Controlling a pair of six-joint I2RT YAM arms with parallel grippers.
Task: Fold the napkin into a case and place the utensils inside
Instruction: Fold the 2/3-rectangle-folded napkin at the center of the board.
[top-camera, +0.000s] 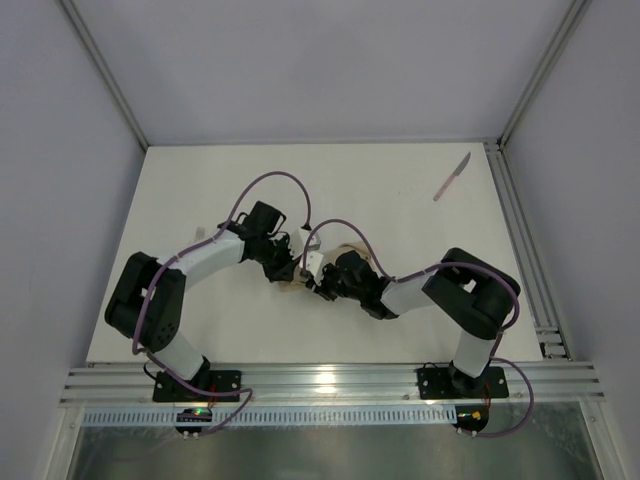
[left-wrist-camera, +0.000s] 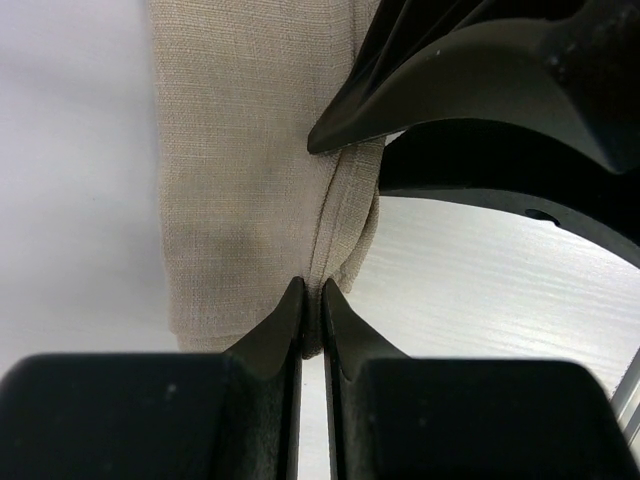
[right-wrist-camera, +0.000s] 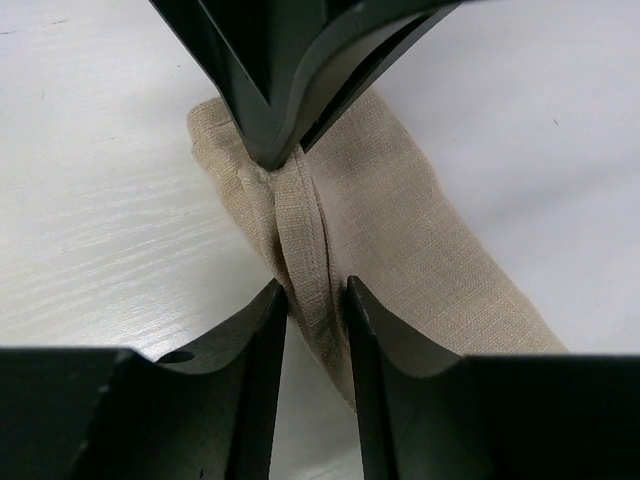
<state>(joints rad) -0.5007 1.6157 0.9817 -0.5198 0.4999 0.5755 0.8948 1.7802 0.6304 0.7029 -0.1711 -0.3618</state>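
left claw (left-wrist-camera: 312, 295): pressed together, pinching the napkin's raised hem ridge.
right claw (right-wrist-camera: 310, 300): partly spread, fingers (right-wrist-camera: 262, 340) astride the same ridge, tip to tip with the left claw.
napkin (right-wrist-camera: 400, 230): folded narrow, lying mid-desk (top-camera: 400, 190) under both claws.
knife (top-camera: 452, 176): far right corner, well apart.
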